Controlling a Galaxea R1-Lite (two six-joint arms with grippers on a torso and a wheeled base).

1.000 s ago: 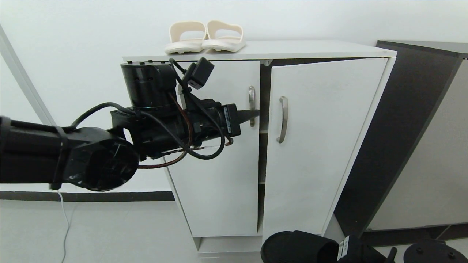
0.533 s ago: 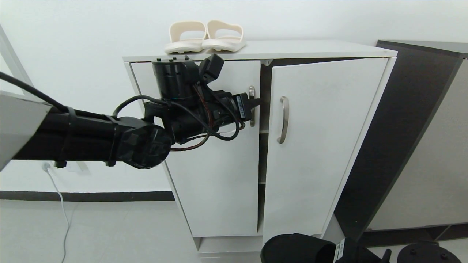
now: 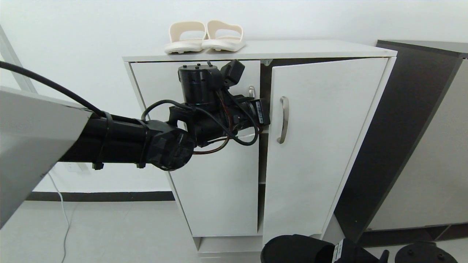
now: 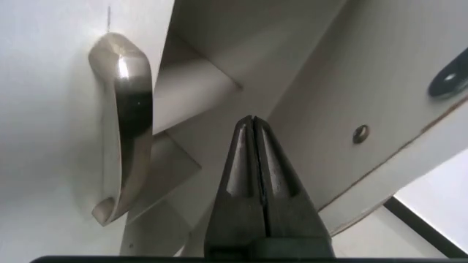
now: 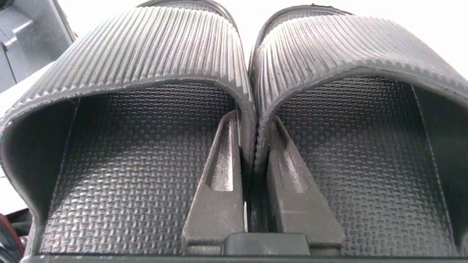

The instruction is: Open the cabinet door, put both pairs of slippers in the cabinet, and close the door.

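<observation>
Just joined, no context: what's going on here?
The left end effector, shut, sits at the gap between the two doors, beside the left door's handle. The right door is ajar. The right end effector pinches the black slippers by their inner sides. The cream slippers lie on the cabinet top.

Left tool (image 4: 254,128) pressed closed, right tool (image 5: 252,128) clamped

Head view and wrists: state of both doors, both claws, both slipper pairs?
Left door: looks closed.
Right door: ajar.
Left claw: shut, empty, at the gap between the doors.
Right claw: shut on black slippers.
Beige slippers: side by side on top of the cabinet, not stowed.
</observation>
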